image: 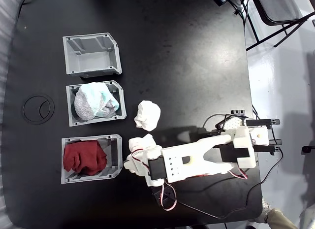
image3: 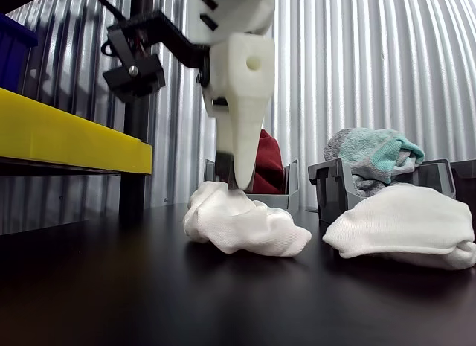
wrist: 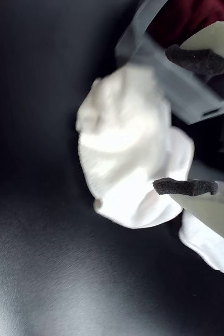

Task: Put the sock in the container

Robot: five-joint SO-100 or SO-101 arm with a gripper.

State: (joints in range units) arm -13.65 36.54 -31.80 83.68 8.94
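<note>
The sock [image: 141, 141] is a loose, folded white lump on the black table, just right of the bin with dark red cloth. In the wrist view the sock [wrist: 127, 152] lies between my spread jaws, and one black pad [wrist: 188, 186] rests over its edge. My gripper [image: 134, 154] is open and lowered onto it; in the other view the gripper [image3: 232, 181] touches the top of the sock [image3: 249, 225]. The container [image: 114, 55], an empty grey ribbed bin, stands at the far upper left in the fixed view, well away from the gripper.
A second white lump [image: 147, 114] lies just above the sock. One grey bin [image: 118, 160] holds dark red cloth and sits beside the gripper. The middle bin [image: 70, 111] holds grey-and-mint cloth. A ring mark [image: 38, 109] is at the left, and cables [image: 167, 199] trail under the arm.
</note>
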